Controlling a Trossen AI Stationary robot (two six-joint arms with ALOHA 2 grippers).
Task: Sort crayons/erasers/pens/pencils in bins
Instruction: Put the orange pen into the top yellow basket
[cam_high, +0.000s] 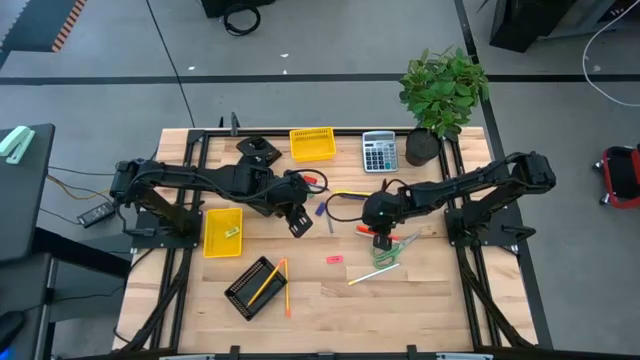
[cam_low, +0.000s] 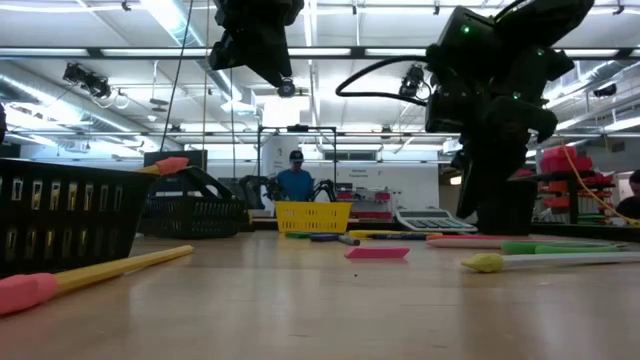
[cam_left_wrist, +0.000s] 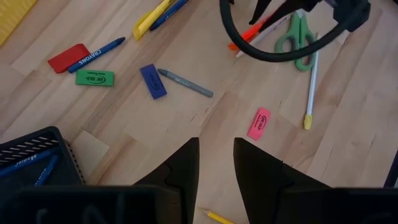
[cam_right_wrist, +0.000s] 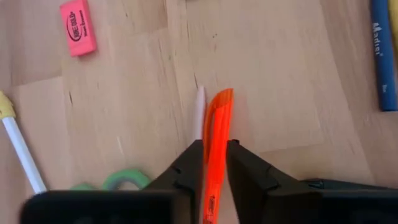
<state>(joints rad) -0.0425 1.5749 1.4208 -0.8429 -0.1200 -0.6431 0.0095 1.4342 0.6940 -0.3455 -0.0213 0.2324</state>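
We see the right gripper (cam_right_wrist: 214, 163) low over the middle of the table (cam_high: 420, 290), its two dark fingers (cam_right_wrist: 186, 167) slightly apart above an orange pen (cam_right_wrist: 216, 134) that lies on the wood and sticks out past the tips. A thin white stick (cam_right_wrist: 199, 112) lies on the wood just beside the pen, and the green scissors (cam_right_wrist: 115, 180) lie close to the fingers on one side. A pink eraser (cam_right_wrist: 78, 28) sits well apart on the bare wood, and a blue crayon (cam_right_wrist: 382, 56) lies off to the other side. From above, this gripper (cam_high: 381, 238) hangs just beside the scissors (cam_high: 395, 248), with the pink eraser (cam_high: 335, 259) near it toward the front of the table. The left gripper (cam_left_wrist: 216, 163) hovers above the table holding nothing, its fingers a small way apart; ahead of it lie a blue eraser (cam_left_wrist: 152, 81), a grey crayon (cam_left_wrist: 186, 83), a green eraser (cam_left_wrist: 94, 78) and a red eraser (cam_left_wrist: 68, 57). A yellow bin (cam_high: 222, 231) lies just beside the left arm, a second yellow bin (cam_high: 312, 144) stands at the back, and a black mesh bin (cam_high: 252, 287) with pencils (cam_high: 268, 280) sits near the front.
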